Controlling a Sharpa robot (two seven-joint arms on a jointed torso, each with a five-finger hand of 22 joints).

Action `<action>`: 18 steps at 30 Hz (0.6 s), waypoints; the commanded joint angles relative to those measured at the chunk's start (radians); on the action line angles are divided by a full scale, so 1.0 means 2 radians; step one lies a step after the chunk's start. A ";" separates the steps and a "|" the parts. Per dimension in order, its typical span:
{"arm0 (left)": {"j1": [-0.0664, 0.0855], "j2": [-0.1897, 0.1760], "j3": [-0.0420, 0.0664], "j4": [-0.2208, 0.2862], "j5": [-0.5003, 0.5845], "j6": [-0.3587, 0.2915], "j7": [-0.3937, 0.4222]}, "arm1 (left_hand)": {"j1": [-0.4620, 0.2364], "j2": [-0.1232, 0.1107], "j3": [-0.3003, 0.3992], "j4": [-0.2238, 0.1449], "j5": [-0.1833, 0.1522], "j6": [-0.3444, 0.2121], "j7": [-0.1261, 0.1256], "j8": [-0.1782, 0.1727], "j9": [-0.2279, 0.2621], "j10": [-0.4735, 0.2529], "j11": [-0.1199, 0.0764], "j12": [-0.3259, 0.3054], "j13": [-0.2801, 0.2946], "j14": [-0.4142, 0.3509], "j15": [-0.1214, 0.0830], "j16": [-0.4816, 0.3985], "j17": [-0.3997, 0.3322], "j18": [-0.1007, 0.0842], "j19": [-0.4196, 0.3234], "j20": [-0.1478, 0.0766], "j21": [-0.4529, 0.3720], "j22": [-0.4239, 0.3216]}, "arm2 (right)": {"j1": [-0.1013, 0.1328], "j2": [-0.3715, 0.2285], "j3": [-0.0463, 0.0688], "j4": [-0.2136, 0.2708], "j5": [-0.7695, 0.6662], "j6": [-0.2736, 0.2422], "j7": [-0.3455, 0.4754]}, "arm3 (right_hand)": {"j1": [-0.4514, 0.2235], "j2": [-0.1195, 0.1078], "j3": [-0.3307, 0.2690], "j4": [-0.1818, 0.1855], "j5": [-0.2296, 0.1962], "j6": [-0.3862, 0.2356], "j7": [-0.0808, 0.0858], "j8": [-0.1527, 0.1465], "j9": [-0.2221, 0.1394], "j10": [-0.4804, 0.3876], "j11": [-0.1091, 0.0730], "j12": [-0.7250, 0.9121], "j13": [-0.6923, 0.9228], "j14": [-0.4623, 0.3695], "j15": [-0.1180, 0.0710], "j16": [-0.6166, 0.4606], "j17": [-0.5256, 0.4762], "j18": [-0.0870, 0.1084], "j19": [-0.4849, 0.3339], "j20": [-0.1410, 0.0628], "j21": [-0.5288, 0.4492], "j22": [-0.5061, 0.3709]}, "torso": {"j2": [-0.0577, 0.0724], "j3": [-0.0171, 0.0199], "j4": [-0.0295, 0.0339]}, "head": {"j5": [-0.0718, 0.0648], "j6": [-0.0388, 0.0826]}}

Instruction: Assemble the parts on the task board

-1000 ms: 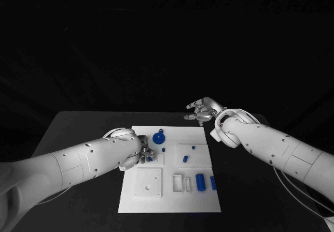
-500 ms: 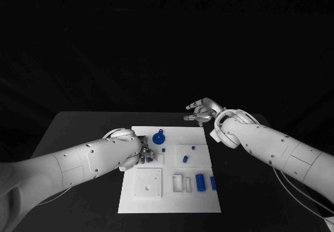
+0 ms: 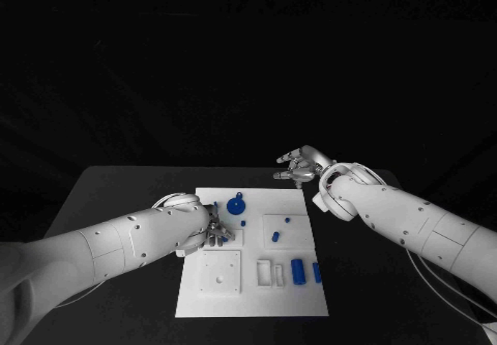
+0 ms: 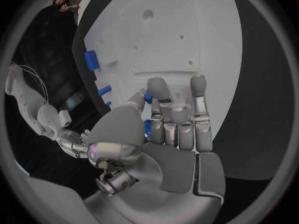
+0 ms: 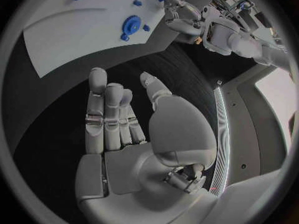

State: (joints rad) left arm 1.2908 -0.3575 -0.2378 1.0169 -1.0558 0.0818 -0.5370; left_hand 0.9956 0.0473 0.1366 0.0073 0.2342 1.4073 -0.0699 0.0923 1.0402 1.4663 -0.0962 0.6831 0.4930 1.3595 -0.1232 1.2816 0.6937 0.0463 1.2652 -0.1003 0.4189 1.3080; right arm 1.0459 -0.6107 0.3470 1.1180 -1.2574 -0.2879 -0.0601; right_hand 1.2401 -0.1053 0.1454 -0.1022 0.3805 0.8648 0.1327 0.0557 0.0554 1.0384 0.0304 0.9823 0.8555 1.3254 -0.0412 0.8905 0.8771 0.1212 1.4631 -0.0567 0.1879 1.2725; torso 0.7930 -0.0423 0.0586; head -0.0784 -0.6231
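Left hand [image 3: 212, 231] pinching a small blue part [image 4: 148, 97] over the flat white task board's [image 3: 248, 302] left edge, right hand [image 3: 298, 165] released, fingers apart, beyond its far right corner, blue cylinder [image 3: 298, 271] on the surface near its right edge.

Table [image 3: 124, 194]: black, matte, plain top. In the head view it reads as a trapezoid, narrower at the far side. The far edge runs straight across, and the far left corner is visible as a blunt angle. The left and right edges splay outward toward the camera.

Right wrist view: the table [image 5: 181, 69] surface shows a fine, even grain and a dull sheen. Left wrist view: the table [image 4: 261, 109] appears as a dark, featureless band.

Thin pale cables [image 3: 433, 282] cross the table's near right area in a slack curve, running toward the lower right corner of the head view.

Backdrop [image 3: 248, 79] behind the far edge: uniformly dark, no detail resolvable.
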 commanded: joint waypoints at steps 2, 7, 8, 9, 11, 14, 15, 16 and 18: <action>0.000 0.001 0.000 0.000 0.004 0.004 0.002 | 0.002 -0.002 -0.006 0.001 -0.006 0.000 0.002 0.001 -0.001 0.023 0.000 0.000 -0.001 0.001 -0.003 -0.002 -0.001 0.000 0.002 -0.002 -0.003 0.009 | -0.001 0.000 0.000 0.001 -0.001 0.006 0.002 | -0.004 -0.001 0.001 0.000 0.002 -0.004 0.000 0.000 0.000 0.000 -0.002 0.001 -0.001 0.002 -0.001 0.001 0.000 0.008 0.018 -0.002 -0.003 0.000 | 0.000 -0.0001 -0.0003 | 0.000 0.001; 0.000 0.000 0.002 -0.002 0.003 -0.001 0.003 | 0.005 -0.004 -0.015 0.011 -0.013 0.000 0.002 0.001 -0.001 0.023 0.000 0.000 -0.001 0.001 -0.004 -0.003 -0.002 -0.001 0.003 -0.003 -0.004 0.009 | -0.001 0.000 0.000 0.001 -0.002 0.005 0.002 | -0.004 -0.001 0.001 0.000 0.002 -0.004 0.000 0.000 0.000 0.000 -0.002 0.001 -0.001 0.002 -0.001 0.001 0.000 0.008 0.018 -0.002 -0.003 0.000 | 0.000 0.0000 -0.0006 | -0.001 0.001; 0.000 -0.001 0.003 -0.002 0.003 -0.001 0.003 | 0.005 -0.004 -0.015 0.011 -0.013 0.000 0.002 0.001 -0.001 0.023 0.000 0.000 -0.001 0.001 -0.004 -0.003 -0.002 -0.001 0.003 -0.003 -0.004 0.009 | -0.001 0.000 0.000 0.001 -0.002 0.005 0.002 | -0.004 -0.001 0.001 0.000 0.002 -0.004 0.000 0.000 0.000 0.000 -0.002 0.001 -0.001 0.002 -0.001 0.001 0.000 0.008 0.018 -0.002 -0.003 0.000 | 0.000 0.0000 -0.0007 | -0.001 0.001; 0.000 -0.001 0.003 -0.002 0.003 -0.002 0.003 | 0.006 -0.005 -0.016 0.011 -0.014 0.000 0.002 0.001 -0.001 0.023 0.000 0.000 -0.001 0.001 -0.004 -0.003 -0.002 -0.001 0.003 -0.003 -0.004 0.009 | -0.001 0.000 0.000 0.001 -0.002 0.005 0.002 | -0.004 -0.001 0.001 0.000 0.002 -0.004 0.000 0.000 0.000 0.000 -0.002 0.001 -0.001 0.002 -0.001 0.001 0.000 0.008 0.018 -0.002 -0.003 0.000 | 0.000 0.0001 -0.0006 | -0.001 0.001; 0.000 -0.002 0.004 -0.002 0.003 -0.003 0.003 | 0.005 -0.006 -0.017 0.014 -0.021 0.000 0.002 0.002 -0.001 0.023 0.000 0.000 -0.001 0.001 -0.004 -0.003 -0.001 -0.001 0.003 -0.003 -0.004 0.009 | -0.001 0.000 0.000 0.001 -0.002 0.005 0.002 | -0.004 -0.001 0.001 0.000 0.002 -0.004 0.000 0.000 0.000 0.000 -0.002 0.001 -0.001 0.002 -0.001 0.001 0.000 0.008 0.018 -0.002 -0.003 0.000 | 0.000 0.0001 -0.0003 | -0.001 0.001; 0.000 -0.003 0.004 -0.002 0.003 -0.004 0.003 | 0.004 -0.009 -0.020 0.017 -0.042 0.001 0.002 0.002 -0.001 0.023 0.000 0.000 -0.001 0.001 -0.004 -0.004 -0.002 -0.002 0.003 -0.004 -0.004 0.009 | -0.001 0.000 0.000 0.000 -0.002 0.006 0.002 | -0.004 -0.001 0.001 0.000 0.002 -0.004 0.000 0.000 0.000 0.000 -0.002 0.001 -0.001 0.002 -0.001 0.001 0.000 0.008 0.018 -0.002 -0.003 0.000 | 0.000 0.0001 -0.0002 | -0.002 0.001; 0.000 -0.003 0.004 -0.002 0.003 -0.004 0.004 | 0.003 -0.012 -0.022 0.020 -0.052 0.001 0.002 0.002 -0.001 0.023 0.000 0.000 -0.002 0.001 -0.004 -0.004 -0.002 -0.002 0.004 -0.004 -0.004 0.009 | -0.002 0.000 0.000 0.000 -0.002 0.006 0.002 | -0.004 -0.001 0.001 0.000 0.002 -0.004 0.000 0.000 0.000 0.000 -0.002 0.001 -0.001 0.002 -0.001 0.001 0.000 0.008 0.018 -0.002 -0.003 0.000 | 0.000 0.0001 -0.0002 | -0.002 0.001; 0.000 -0.003 0.004 -0.002 0.003 -0.004 0.004 | 0.003 -0.017 -0.020 0.025 -0.060 0.001 0.001 0.002 -0.001 0.023 0.000 0.000 -0.002 0.001 -0.004 -0.004 -0.003 -0.002 0.003 -0.004 -0.004 0.009 | -0.002 -0.001 0.000 0.000 -0.002 0.006 0.002 | -0.004 -0.001 0.001 0.000 0.002 -0.004 0.000 0.000 0.000 0.000 -0.002 0.001 -0.001 0.002 -0.001 0.001 0.000 0.008 0.018 -0.002 -0.003 0.000 | 0.000 0.0001 -0.0003 | -0.002 0.001; 0.000 -0.004 0.005 -0.001 0.003 -0.004 0.004 | 0.004 -0.029 -0.013 0.038 -0.072 0.002 0.002 0.002 -0.001 0.023 0.000 0.000 -0.002 0.001 -0.004 -0.004 -0.003 -0.002 0.004 -0.004 -0.004 0.009 | -0.002 -0.001 0.000 0.000 -0.002 0.006 0.002 | -0.004 -0.001 0.001 0.000 0.002 -0.004 0.000 0.000 0.000 0.000 -0.002 0.001 -0.001 0.002 -0.001 0.001 0.000 0.008 0.018 -0.002 -0.003 0.000 | 0.000 0.0000 -0.0002 | -0.002 0.000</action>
State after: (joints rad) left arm 1.2902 -0.3652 -0.2291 1.0126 -1.0544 0.0790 -0.5360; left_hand 1.0046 -0.0010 0.1103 0.0748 0.0978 1.4092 -0.0681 0.0923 1.0385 1.4663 -0.0962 0.6831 0.4902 1.3631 -0.1268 1.2778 0.6894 0.0463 1.2687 -0.1039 0.4154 1.3077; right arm 1.0431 -0.6117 0.3470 1.1183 -1.2577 -0.2876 -0.0602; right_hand 1.2401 -0.1053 0.1454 -0.1022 0.3804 0.8649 0.1326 0.0557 0.0554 1.0384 0.0304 0.9823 0.8555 1.3254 -0.0412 0.8905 0.8770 0.1212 1.4631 -0.0567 0.1879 1.2724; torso 0.7933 -0.0423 0.0578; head -0.0816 -0.6215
